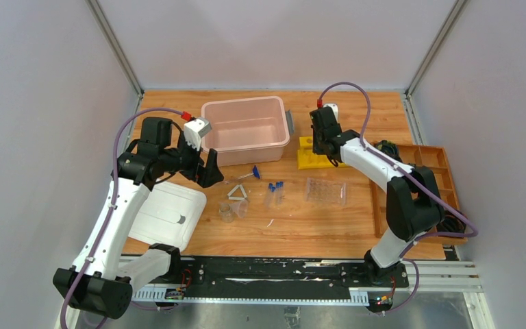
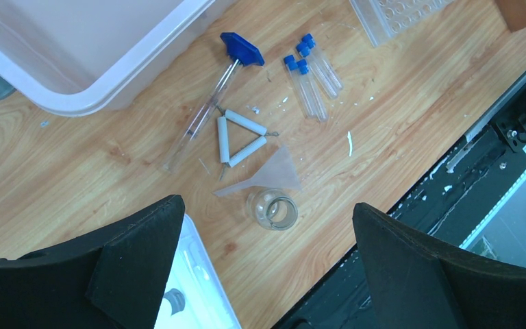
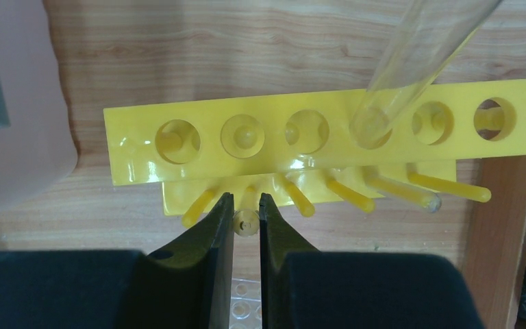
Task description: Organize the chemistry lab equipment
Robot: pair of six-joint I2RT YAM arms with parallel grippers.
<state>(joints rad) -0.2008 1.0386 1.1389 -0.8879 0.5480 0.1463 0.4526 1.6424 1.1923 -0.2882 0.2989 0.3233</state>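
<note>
Black fingers (image 2: 137,260) of the left gripper (image 1: 209,168) fill the bottom corners of the left wrist view, spread wide with nothing between them, above the wooden table (image 1: 294,229). Low in the centre of that frame sits a small clear cup (image 2: 272,209), with a clear funnel (image 2: 277,171) just above it. A white triangle (image 2: 223,140) lies beside the funnel. Along the triangle's left side runs a thin clear rod (image 2: 209,110), its flat blue head toward the top of the frame. Four blue-capped tubes (image 2: 311,79) lie side by side at upper centre, and the clear tube rack (image 2: 397,14) shows at the top edge. A pale pink bin (image 2: 109,89) takes the upper left corner, and a white lid (image 1: 168,214) lies at lower left in the overhead view. The right gripper (image 3: 246,202) is nearly closed, its fingertips holding the end of a small clear tube set over a yellow peg. It hangs over a yellow test-tube rack (image 3: 210,139). One clear test tube (image 3: 418,55) leans in from the upper right, its rounded end in the fourth hole from the left. A wooden compartment tray (image 1: 428,159) lies along the right edge of the overhead view.
</note>
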